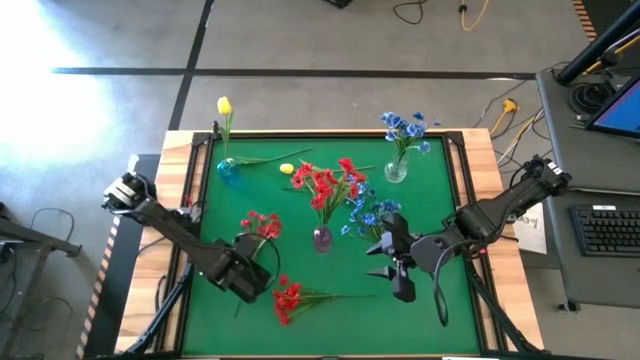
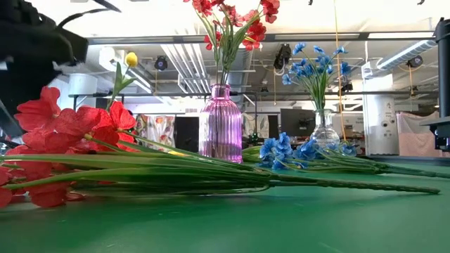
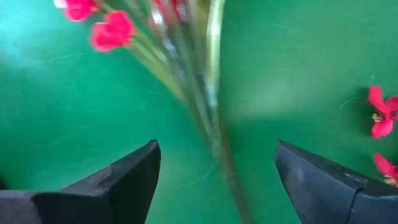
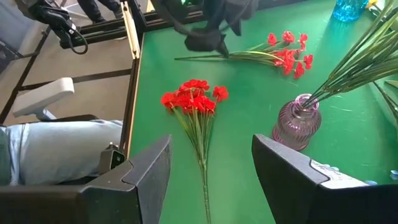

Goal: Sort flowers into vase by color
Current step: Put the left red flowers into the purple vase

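The left gripper (image 3: 214, 180) stands wide open astride the green stems of a red artificial flower sprig (image 1: 262, 225) lying on the green table mat (image 1: 420, 310), gripping nothing. The right gripper (image 4: 211, 171), open and empty, hovers near the ribbed purple glass vase (image 1: 322, 238).
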`<state>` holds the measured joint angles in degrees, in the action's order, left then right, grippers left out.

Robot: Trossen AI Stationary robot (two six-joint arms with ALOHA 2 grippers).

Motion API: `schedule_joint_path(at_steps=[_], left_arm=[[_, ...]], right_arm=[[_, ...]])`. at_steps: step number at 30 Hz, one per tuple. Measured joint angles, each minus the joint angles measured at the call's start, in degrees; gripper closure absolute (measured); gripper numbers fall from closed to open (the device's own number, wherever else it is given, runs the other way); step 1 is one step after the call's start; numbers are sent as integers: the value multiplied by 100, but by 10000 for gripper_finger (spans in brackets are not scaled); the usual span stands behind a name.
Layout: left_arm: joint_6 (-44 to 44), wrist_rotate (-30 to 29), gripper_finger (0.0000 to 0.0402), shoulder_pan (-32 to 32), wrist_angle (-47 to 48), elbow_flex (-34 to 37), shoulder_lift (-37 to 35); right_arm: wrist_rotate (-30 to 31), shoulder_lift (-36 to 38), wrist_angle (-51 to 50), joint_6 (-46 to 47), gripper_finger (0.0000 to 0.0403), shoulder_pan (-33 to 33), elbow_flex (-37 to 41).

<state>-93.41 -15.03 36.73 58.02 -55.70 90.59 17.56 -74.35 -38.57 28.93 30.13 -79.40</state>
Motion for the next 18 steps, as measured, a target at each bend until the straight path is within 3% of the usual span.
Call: schedule_joint_path(at_steps=[9, 18], left_arm=[[-6, -101, 135, -2, -148, 0, 730], [-60, -83, 256, -2, -196, -26, 1041]], right_arm=[[2, 0, 33, 0, 188, 0, 0], [4, 0, 34, -13, 188, 0, 0]])
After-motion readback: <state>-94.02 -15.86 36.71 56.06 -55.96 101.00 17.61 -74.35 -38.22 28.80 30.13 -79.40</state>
